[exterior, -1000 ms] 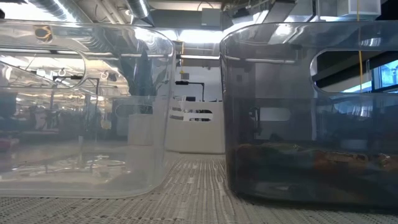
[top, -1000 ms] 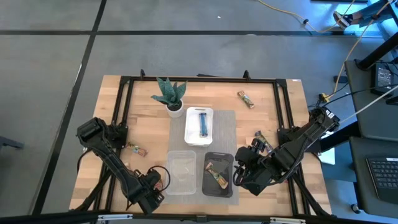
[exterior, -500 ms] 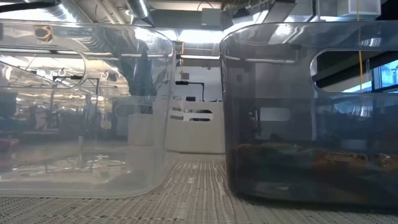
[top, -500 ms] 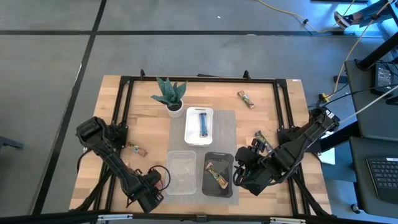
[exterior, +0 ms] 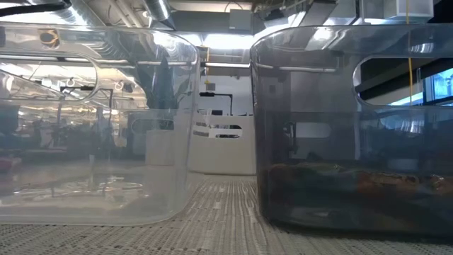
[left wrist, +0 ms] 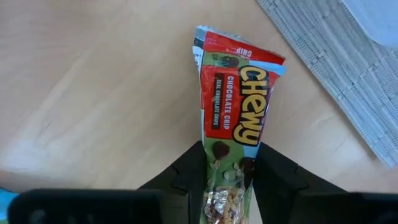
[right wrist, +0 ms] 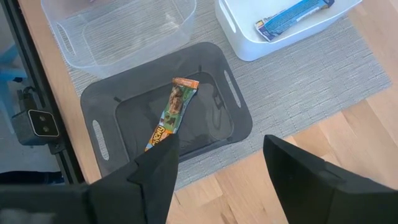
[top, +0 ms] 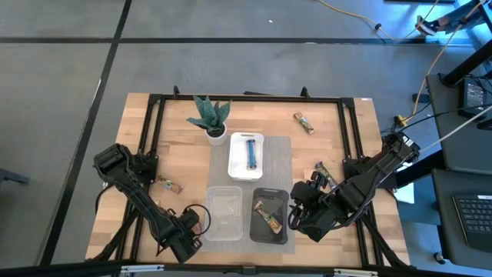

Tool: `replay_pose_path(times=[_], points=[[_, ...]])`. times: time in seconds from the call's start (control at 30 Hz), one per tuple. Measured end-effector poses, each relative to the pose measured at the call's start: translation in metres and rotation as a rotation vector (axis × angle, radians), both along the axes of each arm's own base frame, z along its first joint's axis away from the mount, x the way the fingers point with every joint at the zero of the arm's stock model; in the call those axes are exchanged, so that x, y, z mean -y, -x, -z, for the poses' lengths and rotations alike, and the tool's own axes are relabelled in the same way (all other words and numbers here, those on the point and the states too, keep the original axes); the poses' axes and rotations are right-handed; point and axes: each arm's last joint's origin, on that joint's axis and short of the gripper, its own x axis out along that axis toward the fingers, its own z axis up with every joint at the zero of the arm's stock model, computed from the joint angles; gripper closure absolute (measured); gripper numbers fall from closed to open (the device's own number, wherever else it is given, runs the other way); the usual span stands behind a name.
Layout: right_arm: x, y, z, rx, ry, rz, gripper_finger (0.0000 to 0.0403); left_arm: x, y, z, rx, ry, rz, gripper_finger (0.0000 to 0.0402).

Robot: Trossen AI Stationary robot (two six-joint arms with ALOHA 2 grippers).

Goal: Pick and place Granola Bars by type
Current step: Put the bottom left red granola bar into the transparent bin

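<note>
Only the left gripper has shifted since earlier: left gripper is clamping a red-and-green Chewy bar (over bare wood), while right gripper is hovering spread, empty, above the black tray.

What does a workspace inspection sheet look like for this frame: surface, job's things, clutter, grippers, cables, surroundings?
Surface: wooden table with a grey mat under three trays.
Job's things: blue bar in the white tray; one bar in the black tray; clear tray holds nothing; loose bars at the far right, near the right arm and on the left.
Clutter: potted plant.
Grippers: left gripper shut on a Chewy bar; right gripper open, above the black tray's edge.
Cables: yellow and black cables beside the table, on the right.
Surroundings: grey floor; keyboard at right.
</note>
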Motion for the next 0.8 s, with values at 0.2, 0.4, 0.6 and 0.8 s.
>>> replay_pose_path(times=[0.2,0.4,0.6,0.8], points=[[0.000,0.000,0.000,-0.001,0.001,-0.002,0.0166,-0.006,0.005,-0.027,0.041,0.046,0.003,0.0301],[0.000,0.000,0.000,-0.001,0.001,-0.002,0.0166,-0.017,0.011,-0.061,0.183,0.049,-0.014,0.0304],[0.000,0.000,0.000,-0.001,0.001,-0.002,0.0166,-0.031,0.012,-0.103,0.494,0.041,-0.067,0.0305],[0.000,0.000,0.000,0.003,0.006,0.000,0.0166,-0.046,-0.011,-0.124,0.660,0.064,-0.016,0.0305]])
